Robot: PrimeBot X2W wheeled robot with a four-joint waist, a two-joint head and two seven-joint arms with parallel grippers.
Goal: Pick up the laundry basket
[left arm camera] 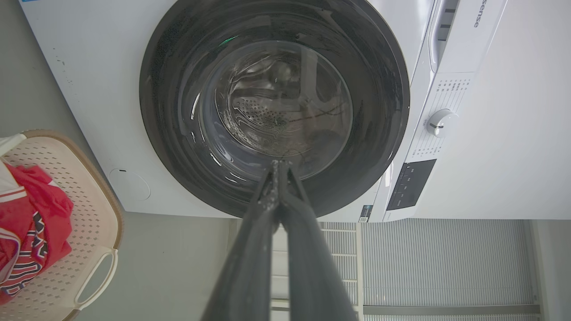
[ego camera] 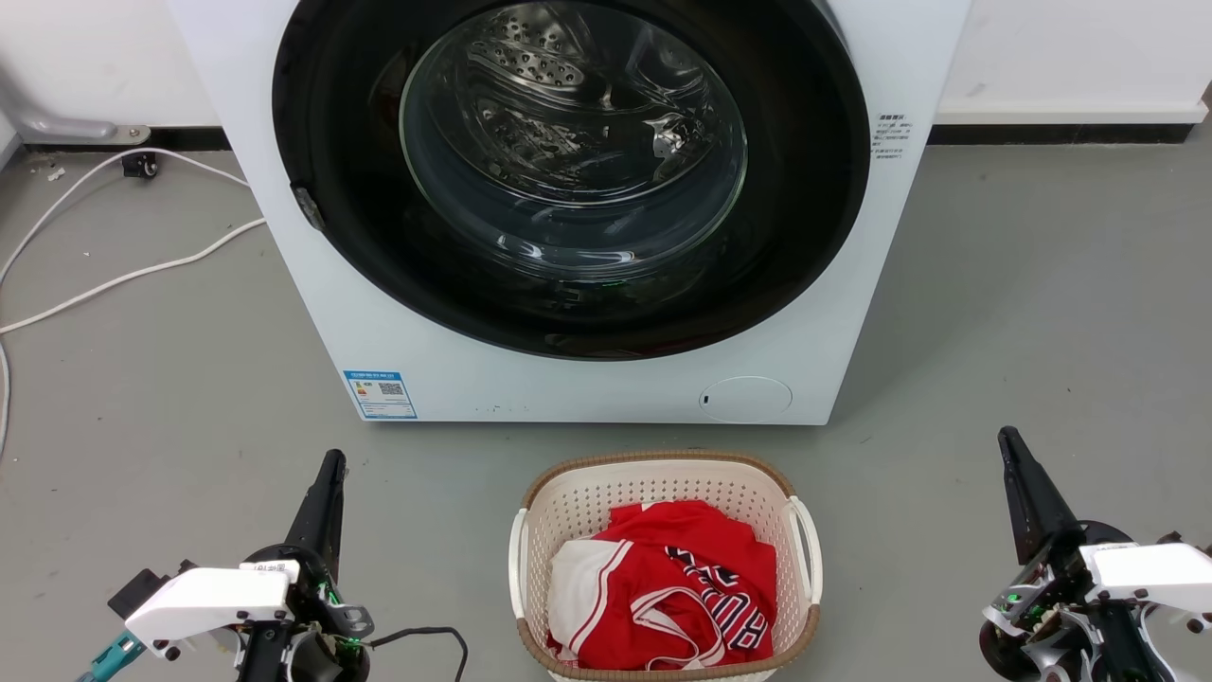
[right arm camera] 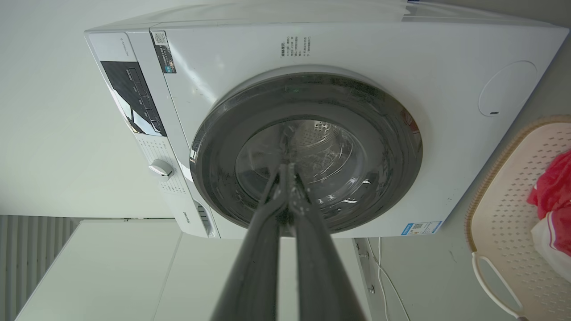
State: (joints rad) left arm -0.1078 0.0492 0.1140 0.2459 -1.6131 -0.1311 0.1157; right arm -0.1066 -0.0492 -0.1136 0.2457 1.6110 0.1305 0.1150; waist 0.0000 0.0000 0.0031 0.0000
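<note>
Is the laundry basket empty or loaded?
Loaded. The laundry basket holds a crumpled red-and-white jersey that covers most of its bottom.

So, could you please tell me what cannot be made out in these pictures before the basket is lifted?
Head view: the floor of the laundry basket is hidden under the red and white clothes.
Left wrist view: part of the basket is cut off by the left edge; right wrist view, by the right edge.
Head view: print on the washing machine's blue label is too small to read.

Open floor [ego camera: 426, 530] flanks the laundry basket [ego camera: 653, 461]; washer [ego camera: 587, 388] behind.
</note>
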